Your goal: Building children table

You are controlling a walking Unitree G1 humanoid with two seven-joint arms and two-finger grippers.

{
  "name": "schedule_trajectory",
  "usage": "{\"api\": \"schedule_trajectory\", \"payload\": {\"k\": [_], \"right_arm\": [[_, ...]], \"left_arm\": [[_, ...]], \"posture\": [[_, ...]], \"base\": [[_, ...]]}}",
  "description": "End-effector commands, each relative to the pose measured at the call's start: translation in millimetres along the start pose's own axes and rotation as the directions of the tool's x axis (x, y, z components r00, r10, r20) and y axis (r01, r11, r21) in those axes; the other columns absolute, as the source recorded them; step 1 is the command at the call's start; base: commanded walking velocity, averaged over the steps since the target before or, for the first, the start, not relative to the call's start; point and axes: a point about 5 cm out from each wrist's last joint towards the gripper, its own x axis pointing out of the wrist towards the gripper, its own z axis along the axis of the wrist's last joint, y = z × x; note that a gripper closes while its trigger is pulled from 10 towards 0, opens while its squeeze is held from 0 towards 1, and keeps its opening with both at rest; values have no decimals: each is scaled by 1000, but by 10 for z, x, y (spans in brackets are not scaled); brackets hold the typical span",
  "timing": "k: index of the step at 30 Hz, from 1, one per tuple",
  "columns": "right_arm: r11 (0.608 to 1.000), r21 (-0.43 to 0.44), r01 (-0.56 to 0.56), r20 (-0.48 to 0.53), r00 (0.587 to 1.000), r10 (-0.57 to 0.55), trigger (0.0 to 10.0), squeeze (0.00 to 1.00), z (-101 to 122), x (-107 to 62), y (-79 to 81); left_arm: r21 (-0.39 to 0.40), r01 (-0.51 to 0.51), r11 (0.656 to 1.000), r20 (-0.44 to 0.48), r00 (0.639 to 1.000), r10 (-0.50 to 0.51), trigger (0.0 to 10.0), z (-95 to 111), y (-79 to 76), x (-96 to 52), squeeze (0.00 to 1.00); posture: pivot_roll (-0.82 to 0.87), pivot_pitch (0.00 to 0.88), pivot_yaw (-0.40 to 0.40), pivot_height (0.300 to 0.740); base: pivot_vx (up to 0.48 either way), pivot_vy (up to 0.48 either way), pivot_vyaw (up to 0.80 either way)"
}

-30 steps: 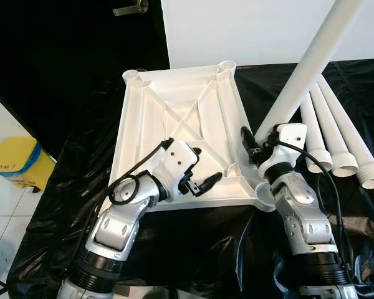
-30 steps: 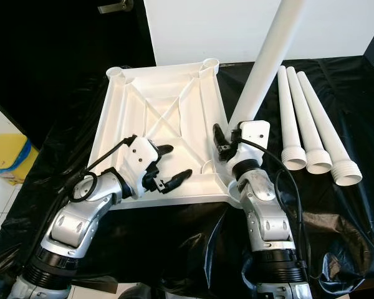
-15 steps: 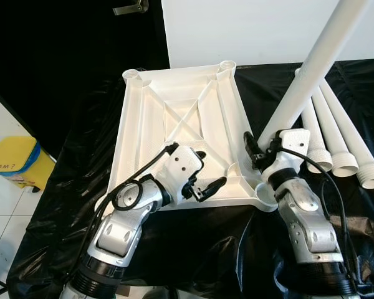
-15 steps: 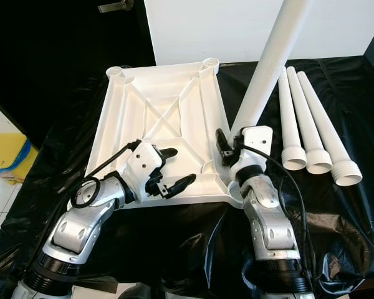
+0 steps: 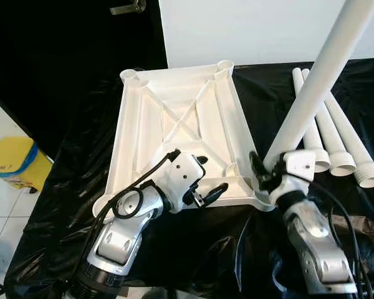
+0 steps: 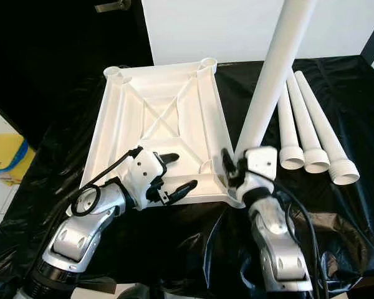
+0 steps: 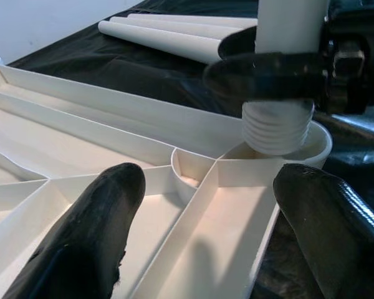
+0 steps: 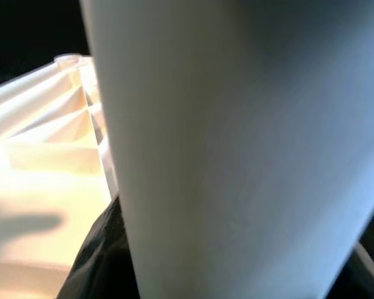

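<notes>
1. The white moulded plastic table top (image 5: 174,124) lies upside down on a black plastic sheet (image 5: 81,162) that covers the work surface. Its underside faces up and shows raised ribs that cross in an X inside a rectangular frame.
2. Round sockets sit at the corners of the table top; the two far ones (image 5: 129,75) and (image 5: 225,64) are open and hold nothing.
3. The right gripper (image 6: 232,167) has its black fingers clamped around the lower part of a long white plastic tube leg (image 5: 318,87), just above the ribbed, threaded end.
4. In the left wrist view that threaded end (image 7: 277,128) stands just over the rim of the near right corner socket (image 7: 311,140); whether it touches the socket cannot be told.
5. The held leg rises steeply and leans away to the robot's right, with its upper part running out of frame.
6. The left gripper (image 5: 209,187) is spread wide over the near edge of the table top, one finger (image 7: 81,237) above a ribbed bay and the other (image 7: 330,224) past the outer wall, gripping nothing.
7. Three more white tapered plastic legs (image 6: 308,118) lie side by side on the black sheet to the right of the table top, their wider threaded collars towards the robot.
8. A yellow and blue bin (image 5: 15,162) stands on the white tiled floor (image 5: 0,218) to the left.
</notes>
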Motion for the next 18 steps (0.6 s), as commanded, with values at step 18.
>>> {"api": "schedule_trajectory", "payload": {"k": [18], "right_arm": [[997,-71,-31,-71,997,26,10000,0,-165,-157,31]], "left_arm": [[6,10,1000,13,1000,-10,10000,32,-14,-2,0]], "posture": [[-55,127,52,740]], "base": [[0,0,0]]}}
